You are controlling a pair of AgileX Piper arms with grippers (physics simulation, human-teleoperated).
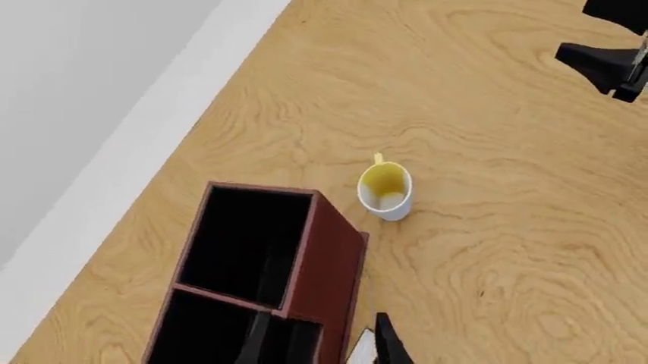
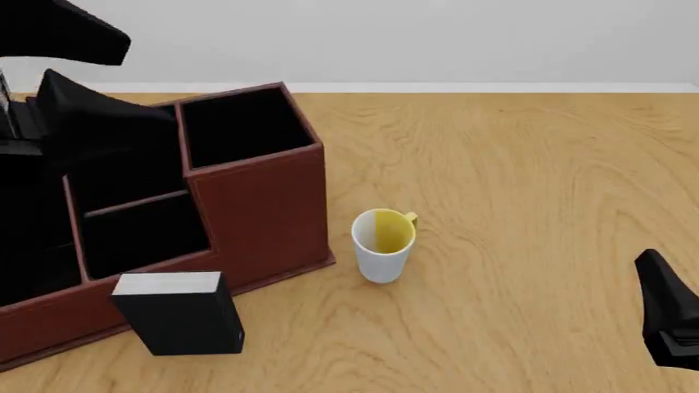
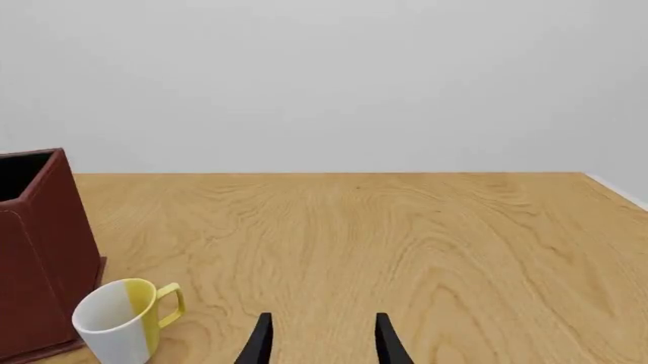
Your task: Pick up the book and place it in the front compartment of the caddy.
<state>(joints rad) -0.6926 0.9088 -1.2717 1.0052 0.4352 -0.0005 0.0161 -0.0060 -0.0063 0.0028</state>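
The book [image 2: 178, 313] is not yet grasped, standing below the raised left gripper [image 1: 319, 345], whose state cannot be told, against the caddy [image 2: 257, 209], so a descent is judged next; the right gripper [image 3: 322, 341] is parted, empty.

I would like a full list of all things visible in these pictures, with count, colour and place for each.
book: one, black with a white-grey top edge, standing on the table just in front of the caddy's low wall.
caddy: one, reddish-brown with black-lined compartments, left part of the table.
mug: one, white outside and yellow inside, upright, right of the caddy, apart from it.
table: one, light wood.
left pincer: one, black, above the caddy, open, holding nothing.
right pincer: one, black, low over the table's right side, open, holding nothing.
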